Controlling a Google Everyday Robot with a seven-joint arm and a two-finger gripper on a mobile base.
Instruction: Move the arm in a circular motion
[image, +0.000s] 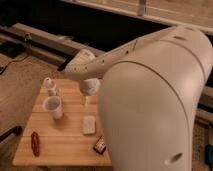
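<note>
The arm is a very large cream-white robot arm of smooth rounded segments with small dark screw holes. It fills the right half of the camera view and reaches left over the wooden table. Its wrist ends above the table's far side. The gripper hangs down from the wrist over the table's middle, above a pale flat object.
On the table stand a white cup and a small white bottle at the left. A red object lies at the front left and a dark packet at the front. A dark rail runs behind the table. Carpet surrounds it.
</note>
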